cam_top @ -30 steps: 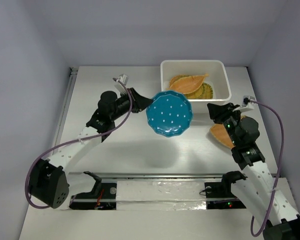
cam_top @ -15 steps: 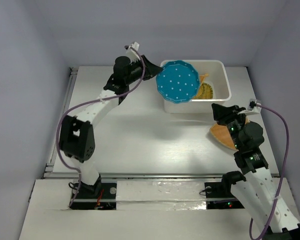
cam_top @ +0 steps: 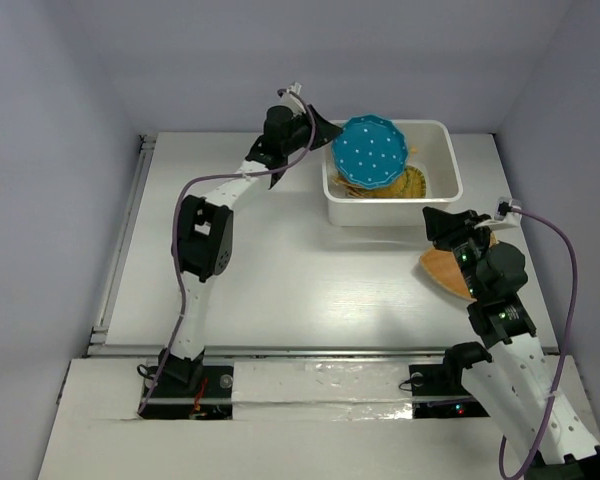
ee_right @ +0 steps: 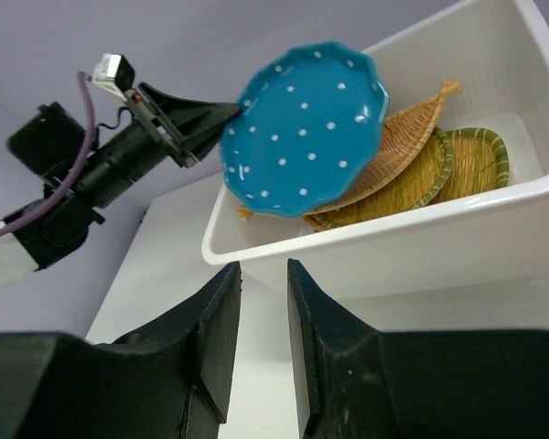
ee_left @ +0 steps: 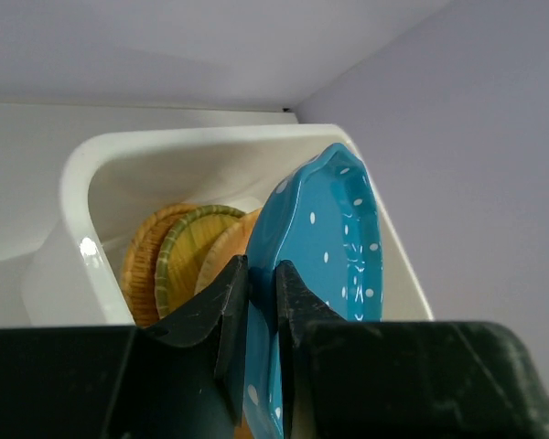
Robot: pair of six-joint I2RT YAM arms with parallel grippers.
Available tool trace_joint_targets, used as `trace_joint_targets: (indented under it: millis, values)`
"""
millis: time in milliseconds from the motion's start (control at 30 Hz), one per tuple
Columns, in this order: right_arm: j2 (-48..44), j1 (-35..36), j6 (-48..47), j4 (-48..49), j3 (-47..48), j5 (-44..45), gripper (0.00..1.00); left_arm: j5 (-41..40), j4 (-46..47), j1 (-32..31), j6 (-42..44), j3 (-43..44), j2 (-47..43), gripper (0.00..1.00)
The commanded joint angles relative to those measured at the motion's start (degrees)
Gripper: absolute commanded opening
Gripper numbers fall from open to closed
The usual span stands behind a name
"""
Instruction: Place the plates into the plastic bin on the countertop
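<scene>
- Left arm (cam_top: 205, 235) has swung from mid-table to the far side. The teal plate (cam_top: 371, 153) went with it and now sits over the bin (cam_top: 442, 130), no longer over the table (cam_top: 280, 270).
- Left pincer (ee_left: 261, 273) is clamped on the teal plate's rim, one finger on each face.
- Teal plate is tilted, dotted face toward the right arm (cam_top: 500, 300), held in the air above the bin's left half.
- Can't tell whether its lower edge touches the stack below.
- Woven plates (ee_right: 412, 155) lie overlapped on the bin floor, under and behind the teal one. A leaf-shaped one is on top, and a green-rimmed round one (ee_right: 473, 165) is toward the right wall.
- Right arm has barely shifted.
- Right pincer (cam_top: 450, 226): jaws partly apart with nothing between them, above the far edge of an orange plate (cam_top: 442, 270).
- Orange plate lies flat on the table, outside the bin, just beside its near right corner.
</scene>
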Motion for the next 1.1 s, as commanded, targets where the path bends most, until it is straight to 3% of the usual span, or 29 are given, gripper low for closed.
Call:
trace_joint_targets:
  millis: [0,300,367,433,467,500,600,700,800,900,1000,1033,1067]
  values:
    - [-0.4,0.1,-0.2,1.1,0.2,0.9,0.33,0.0,7.9,-3.1,-1.2,6.8,-1.7,0.00]
    - [-0.4,0.1,-0.2,0.9,0.1,1.4,0.33,-4.9,-1.7,-5.8,6.6,10.8,2.9,0.00]
    - [-0.4,0.1,-0.2,0.9,0.1,1.6,0.33,-6.9,-4.7,-6.4,7.8,11.0,2.9,0.13]
    - [-0.2,0.1,-0.2,0.9,-0.1,1.9,0.33,-8.0,-7.0,-6.4,9.2,10.8,2.2,0.43]
    - [-0.2,0.1,-0.2,0.9,0.0,1.9,0.33,-8.4,-7.4,-6.4,9.2,10.8,2.2,0.43]
    - [-0.1,0.1,-0.2,1.0,-0.1,2.1,0.33,-8.8,-7.9,-6.4,9.5,10.6,1.3,0.52]
    - [0.6,0.1,-0.1,0.9,-0.1,2.8,0.33,-10.1,-8.4,-7.0,11.2,9.1,-2.1,0.65]
    - [1.3,0.1,0.3,0.7,-0.1,3.8,0.33,-11.9,-8.8,-8.1,13.8,7.1,-6.3,0.72]
    - [1.9,0.1,1.2,0.5,-0.1,5.3,0.34,-14.9,-6.3,-10.2,16.2,0.7,-15.0,0.74]
    - [2.5,0.1,2.7,0.0,-0.2,7.4,0.32,-20.3,-1.7,-14.8,20.6,-10.3,-29.6,0.74]
    - [2.2,0.1,4.3,-4.0,0.6,12.4,0.07,-26.6,2.4,-18.3,23.4,-23.8,-38.9,0.73]
    - [2.0,0.1,5.0,-5.3,1.0,14.3,0.00,-26.9,6.1,-20.1,22.9,-32.4,-45.0,0.70]
    - [1.6,0.1,5.8,-7.3,1.0,16.1,0.00,-26.7,7.8,-20.1,22.1,-36.8,-48.1,0.68]
